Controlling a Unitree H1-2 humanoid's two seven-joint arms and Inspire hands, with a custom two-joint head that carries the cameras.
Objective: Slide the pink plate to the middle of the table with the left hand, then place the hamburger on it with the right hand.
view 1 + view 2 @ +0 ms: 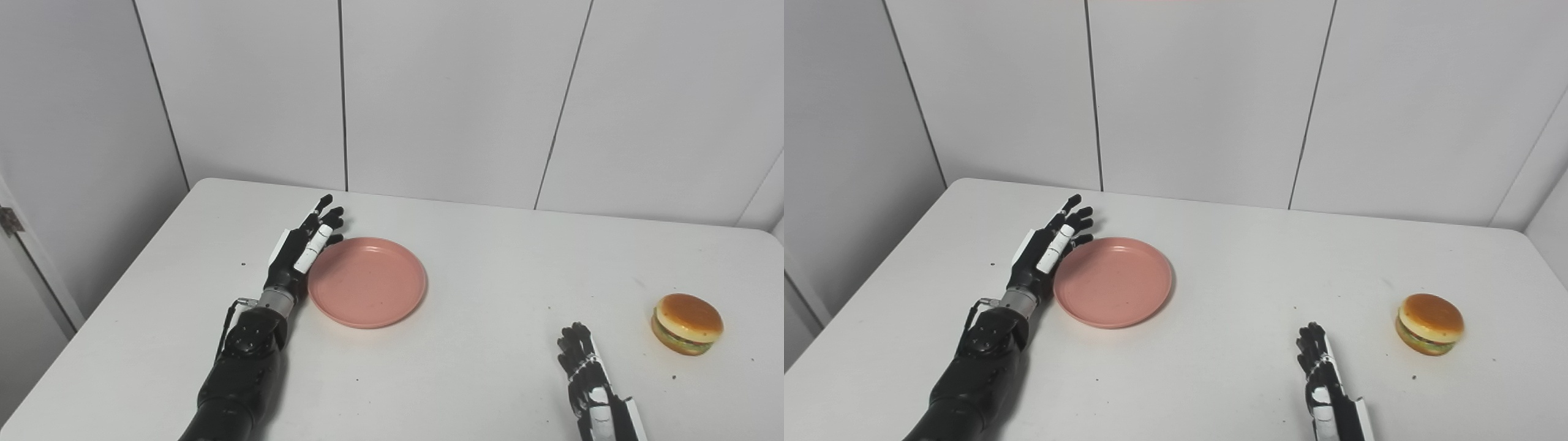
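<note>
A pink plate (367, 282) lies flat on the white table (484, 257), left of the table's middle. My left hand (304, 245) stands edge-on against the plate's left rim, fingers straight and apart, holding nothing. A toy hamburger (686, 323) sits on the table at the right. My right hand (585, 373) hovers above the table near the front edge, left of the hamburger and apart from it, fingers extended and empty. In the right eye view the plate (1113, 280) and hamburger (1431, 324) show the same layout.
White wall panels (453, 92) stand right behind the table's far edge. The table's left edge runs diagonally past my left forearm (245, 361). Bare tabletop lies between plate and hamburger.
</note>
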